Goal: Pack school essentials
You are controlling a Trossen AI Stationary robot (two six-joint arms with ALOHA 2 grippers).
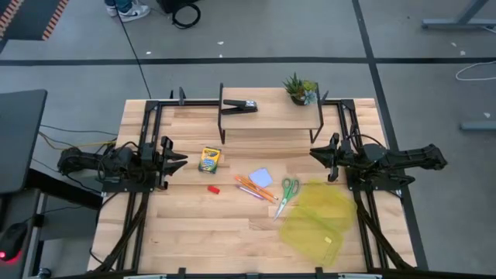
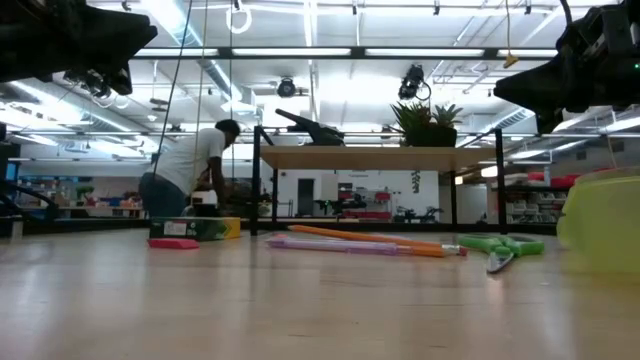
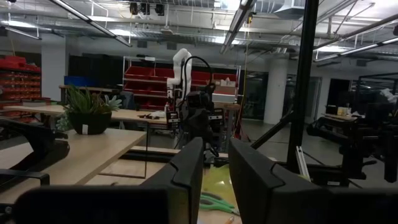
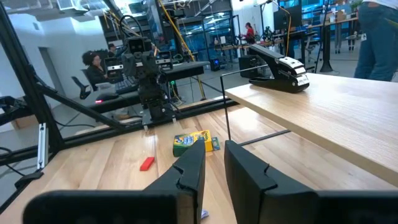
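Both the left claw [image 1: 180, 160] at the bench's left edge and the right claw [image 1: 315, 154] at its right edge hover narrowly parted and empty, while crayon box [image 1: 209, 159], pencils [image 1: 256, 188] and scissors [image 1: 287, 194] lie mid-bench, so a flat pencil could roll from a careless pinch.

I have both arms parked high at the table's sides, facing each other across the middle of the high view. My left gripper [image 1: 180, 160] sits at the left centre of that frame, its fingers [image 3: 186, 171] parted by a narrow gap, holding nothing. My right gripper [image 1: 315, 153] mirrors it at right centre, fingers [image 4: 189, 171] likewise slightly apart and empty.
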